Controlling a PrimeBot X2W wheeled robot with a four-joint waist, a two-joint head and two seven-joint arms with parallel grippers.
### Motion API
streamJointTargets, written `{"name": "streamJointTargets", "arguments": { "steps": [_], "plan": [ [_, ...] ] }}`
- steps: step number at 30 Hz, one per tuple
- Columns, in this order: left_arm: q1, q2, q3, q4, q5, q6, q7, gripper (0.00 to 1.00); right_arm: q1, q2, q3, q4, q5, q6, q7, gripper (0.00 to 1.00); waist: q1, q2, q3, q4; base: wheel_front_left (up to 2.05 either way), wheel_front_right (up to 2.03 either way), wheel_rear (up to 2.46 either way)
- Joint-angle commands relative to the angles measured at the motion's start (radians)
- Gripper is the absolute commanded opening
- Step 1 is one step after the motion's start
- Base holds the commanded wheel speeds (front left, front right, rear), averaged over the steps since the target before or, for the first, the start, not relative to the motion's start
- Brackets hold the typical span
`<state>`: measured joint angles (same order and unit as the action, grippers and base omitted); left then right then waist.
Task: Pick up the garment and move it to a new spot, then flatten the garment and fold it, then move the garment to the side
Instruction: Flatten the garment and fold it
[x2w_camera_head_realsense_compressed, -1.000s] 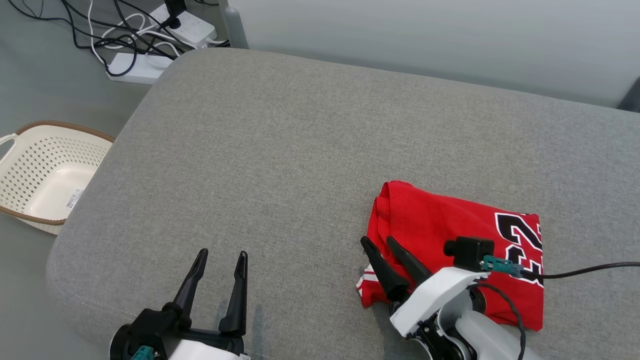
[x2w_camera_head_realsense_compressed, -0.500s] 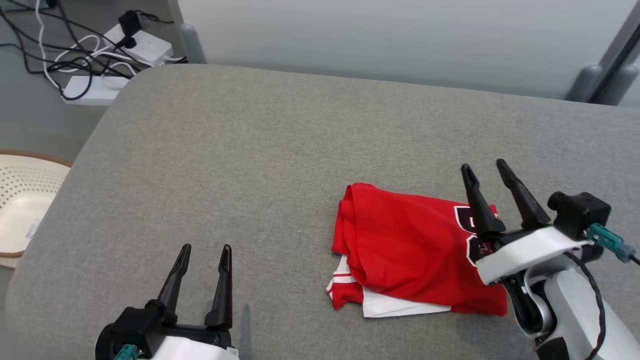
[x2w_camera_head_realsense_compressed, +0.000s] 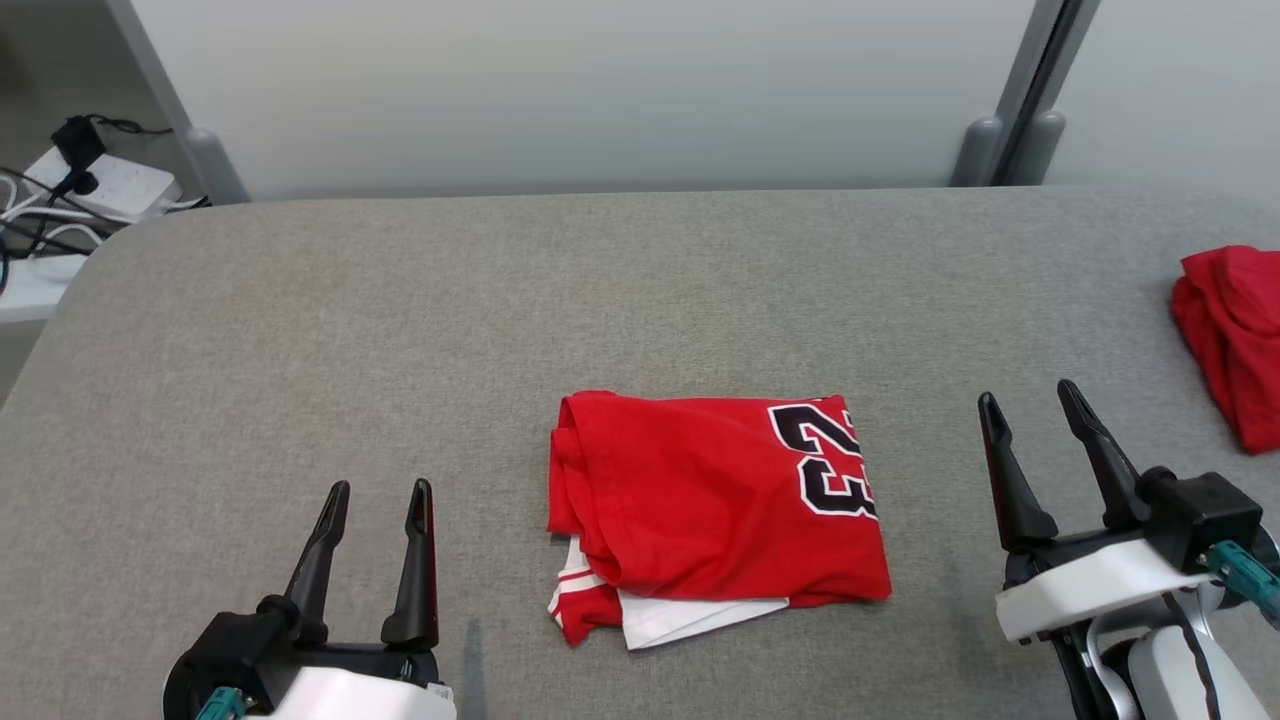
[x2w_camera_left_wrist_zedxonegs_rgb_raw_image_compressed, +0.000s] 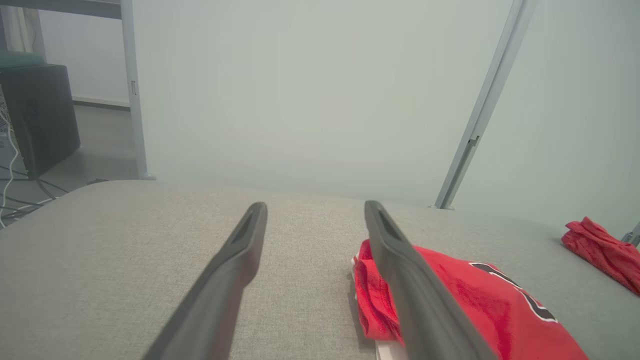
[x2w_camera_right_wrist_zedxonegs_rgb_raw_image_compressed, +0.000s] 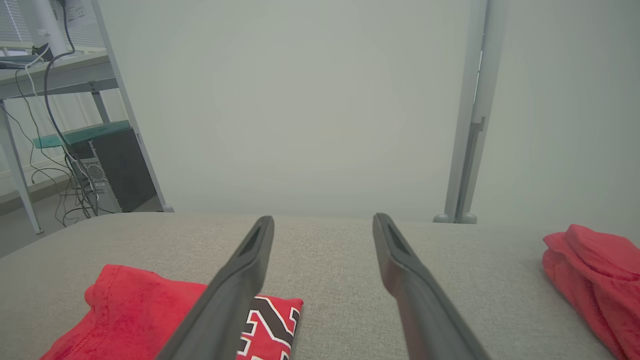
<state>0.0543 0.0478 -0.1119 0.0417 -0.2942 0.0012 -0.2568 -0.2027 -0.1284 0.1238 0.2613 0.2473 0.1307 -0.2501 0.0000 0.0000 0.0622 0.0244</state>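
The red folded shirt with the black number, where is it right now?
In the head view, the folded red jersey with black numerals lies on the grey fabric surface, between the left gripper and right gripper, touching neither.

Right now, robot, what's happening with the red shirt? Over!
Left gripper open, holding nothing. Right gripper the same. Red jersey folded, flat on the grey cushion between them. Another red garment lies apart, far right.

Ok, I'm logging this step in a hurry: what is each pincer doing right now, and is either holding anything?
Left pincer: open, holding nothing.
Right pincer: open, holding nothing, apart from the folded red jersey.
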Motion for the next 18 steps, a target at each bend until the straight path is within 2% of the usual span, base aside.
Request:
{"name": "streamJointTargets", "arguments": {
  "steps": [1, 8, 18],
  "plan": [
    [-0.030, 0.002, 0.037, -0.031, -0.011, 0.009, -0.005, 1.00, 0.018, -0.004, 0.006, -0.046, -0.009, 0.000, -0.012, 1.00, 0.0000, 0.0000, -0.028, -0.035, 0.00, 0.00, 0.00],
    [0.003, 0.002, 0.042, -0.017, -0.016, 0.009, -0.005, 1.00, 0.134, -0.004, -0.014, -0.051, -0.015, 0.000, -0.012, 1.00, 0.0000, 0.0000, -0.065, -0.056, 0.00, 0.00, 0.00],
    [0.022, 0.002, 0.050, -0.016, 0.009, 0.009, -0.005, 1.00, 0.169, 0.013, -0.039, -0.109, -0.018, 0.000, -0.012, 1.00, 0.0000, 0.0000, -0.092, -0.054, 0.00, 0.00, 0.00]
  ]
}}
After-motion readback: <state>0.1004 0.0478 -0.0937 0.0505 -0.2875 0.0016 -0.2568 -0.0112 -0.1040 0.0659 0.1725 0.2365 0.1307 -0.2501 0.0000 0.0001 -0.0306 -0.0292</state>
